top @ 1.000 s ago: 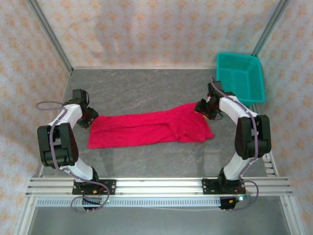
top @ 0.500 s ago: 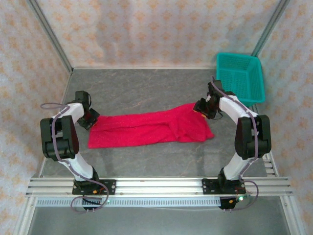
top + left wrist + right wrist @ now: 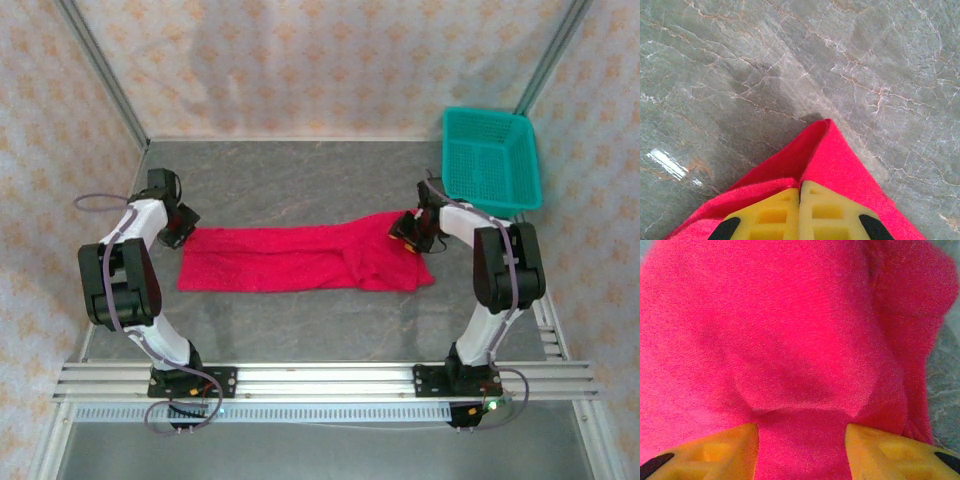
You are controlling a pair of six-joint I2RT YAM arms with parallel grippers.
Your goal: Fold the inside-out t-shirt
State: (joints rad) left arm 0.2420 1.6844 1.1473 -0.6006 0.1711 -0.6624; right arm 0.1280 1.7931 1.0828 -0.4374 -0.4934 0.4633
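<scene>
Red cloth, the inside-out t-shirt (image 3: 300,258), lies stretched into a long, low band across the middle of the grey marbled table (image 3: 300,180), running from one arm to the other. Its left end is narrow and straight-edged. Its right end is wider and rumpled, with folds lapping over one another.

Left gripper (image 3: 183,235): seen from above, it sits at the far left corner of the band, touching the cloth. From the left wrist camera, the left gripper (image 3: 800,186) has its two yellow fingers (image 3: 770,212) pressed flat together, with a mere seam between them. A pointed corner of the t-shirt (image 3: 840,165) juts out just beyond the tips, creased along that same seam and spreading to both sides, so the corner is pinched. Bare table (image 3: 790,60) lies beyond the point.

Right gripper (image 3: 405,232): seen from above, it rests on the far right corner of the shirt, at the rumpled end. From the right wrist camera, the right gripper (image 3: 802,435) has its yellow fingers (image 3: 715,450) standing apart, and a thick bunch of red cloth (image 3: 790,330) fills the gap between them, puckered where it enters. The jaws do not clamp that bunch.

Teal mesh basket (image 3: 490,160): it stands at the far right corner of the table, apart from the shirt.
</scene>
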